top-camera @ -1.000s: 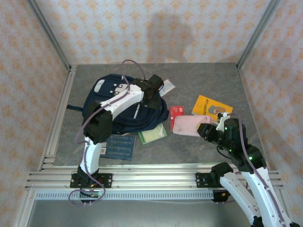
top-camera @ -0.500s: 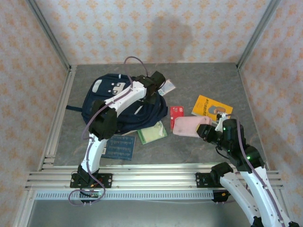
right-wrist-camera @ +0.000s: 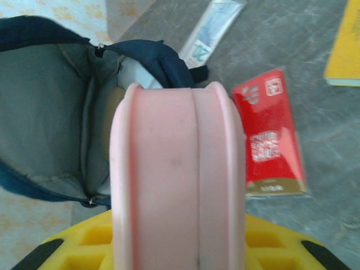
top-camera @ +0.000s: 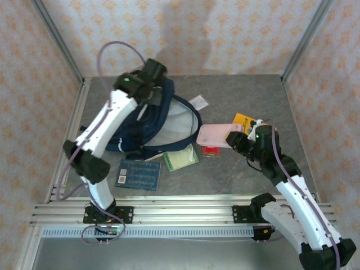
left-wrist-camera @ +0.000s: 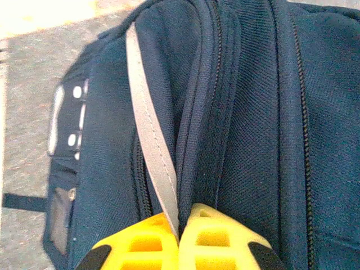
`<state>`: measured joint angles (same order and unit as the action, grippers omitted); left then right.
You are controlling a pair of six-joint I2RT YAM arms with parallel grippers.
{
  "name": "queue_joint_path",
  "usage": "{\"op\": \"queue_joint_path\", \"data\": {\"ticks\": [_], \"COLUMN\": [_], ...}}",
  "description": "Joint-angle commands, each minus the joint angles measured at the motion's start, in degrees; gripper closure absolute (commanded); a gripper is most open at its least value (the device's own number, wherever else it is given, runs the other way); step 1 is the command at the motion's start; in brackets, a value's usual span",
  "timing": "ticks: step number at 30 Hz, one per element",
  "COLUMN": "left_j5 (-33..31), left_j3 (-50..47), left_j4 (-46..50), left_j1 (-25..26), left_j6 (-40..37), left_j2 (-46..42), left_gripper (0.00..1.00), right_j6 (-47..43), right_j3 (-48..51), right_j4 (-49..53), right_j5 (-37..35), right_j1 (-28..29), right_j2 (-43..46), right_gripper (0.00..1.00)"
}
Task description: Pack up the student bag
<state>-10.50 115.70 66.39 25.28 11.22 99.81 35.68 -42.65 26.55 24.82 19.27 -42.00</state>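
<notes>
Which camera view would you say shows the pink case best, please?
The top view: the whole pink case shows, held by the right pincer near the open backpack. In the right wrist view its narrow edge looms close, foreshortened.

A robot test booth in a lab: aluminium rails [top-camera: 169,212] frame a grey bench [top-camera: 247,95] boxed by patterned wall panels [top-camera: 236,34].
</notes>
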Motion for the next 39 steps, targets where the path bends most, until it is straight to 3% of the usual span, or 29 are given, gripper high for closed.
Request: {"op": "queue_joint_path", "data": {"ticks": [1,7,16,23,27,33,39], "left_j5": [2.6,7.8,15.5,21.7,22.7,24.6,26.4], "left_j3": [-0.7,1.3,2.3,3.7,5.3,7.4,9.2], "left_j4": [-3.4,-5.0,-6.8,-9.2,-10.1,-10.8,-11.7], "left_j1": [-3.1,-5.5,-7.9,-9.0,-9.7,-10.3,-10.8], "left_j6": [-5.0,-7.5,-9.0,-9.3,-8.1,-7.4,-7.3], "left_j2": [-4.5,-5.4,-5.3,-5.6,-5.0,-3.4,-2.0], "left_gripper": [1.00,1.00,1.00,1.00,1.00,1.00,1.00], "right_j6": [6.1,7.7,1.3,5.2,5.7,15.0,14.0], "right_j3": [-2.3,-6.7,-15.1,-20.5,-26.4,-34.1,-48.3], "right_j4": [-14.6,-23.4,-21.6,-28.2,-28.8,-29.6,-21.7], "right_j5": [3.5,1.8,-3.9,-0.3,-4.4,-13.6,-19.6], "right_j1": [2.1,7.6,10.4,13.3,19.1,24.0,28.2], "right_j2": [-2.6,-12.7,-19.1,-31.5,-40.4,-53.3,-67.1], "right_gripper": [0.88,0.88,0.90,0.88,0.87,0.85,0.73]}}
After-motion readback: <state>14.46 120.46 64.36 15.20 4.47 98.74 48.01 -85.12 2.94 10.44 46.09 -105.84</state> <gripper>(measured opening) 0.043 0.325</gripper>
